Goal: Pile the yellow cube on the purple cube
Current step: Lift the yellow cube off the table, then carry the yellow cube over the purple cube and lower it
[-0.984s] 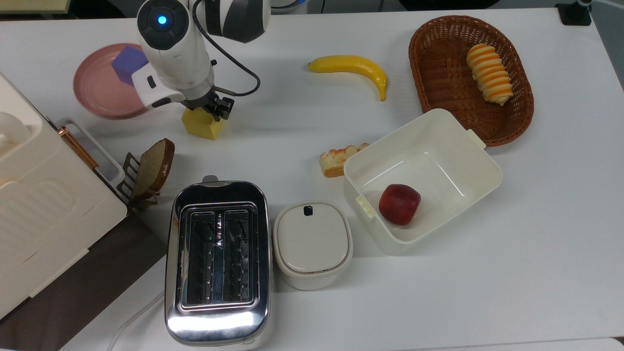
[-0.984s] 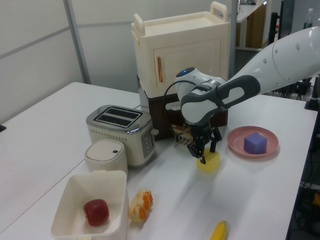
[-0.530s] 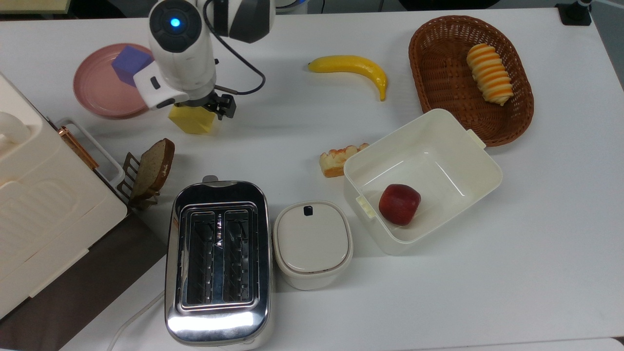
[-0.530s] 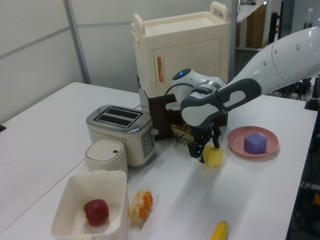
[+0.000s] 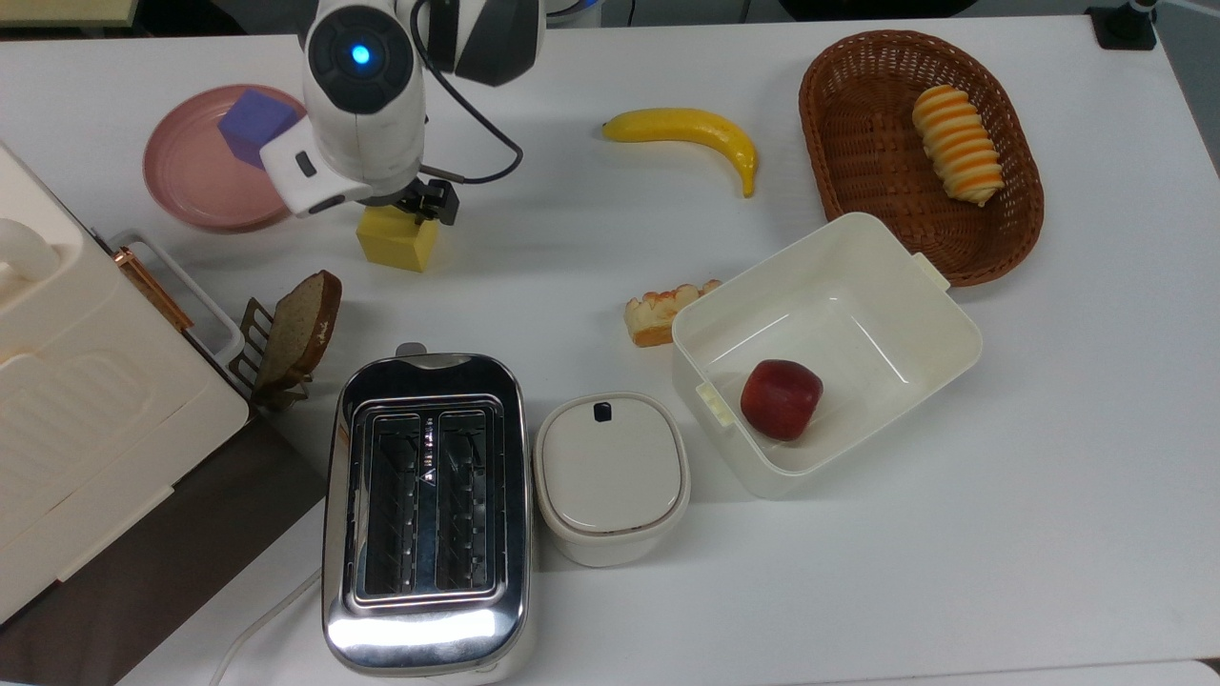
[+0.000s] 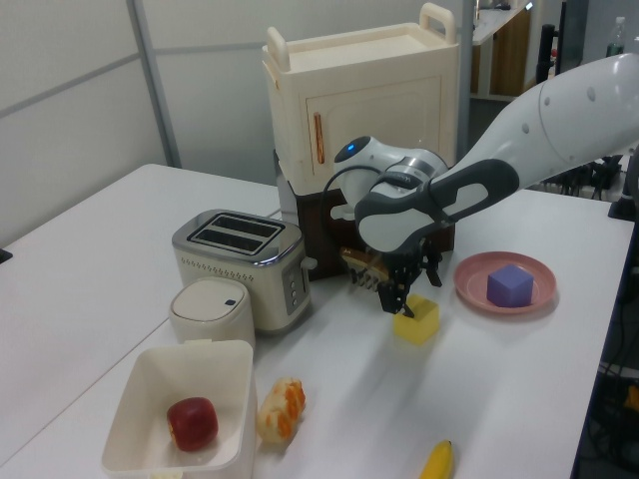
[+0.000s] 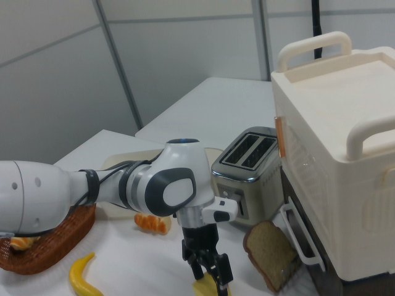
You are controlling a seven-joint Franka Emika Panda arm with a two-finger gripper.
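The yellow cube rests flat on the white table, a short way from the pink plate. My gripper hangs right over the cube's top with its fingers apart, about a cube's width, their tips at the upper edge of the yellow cube. The purple cube stands on the plate; in the top view the arm's wrist covers part of it.
A toast slice in a rack and the toaster lie toward the top view's bottom from the cube. A banana, a pastry, a white tub holding an apple, a basket and a cream cabinet stand around.
The yellow cube was lifted and tilted half a second ago; now it sits on the table again where it started. The arm's wrist has shifted toward the top view's right.
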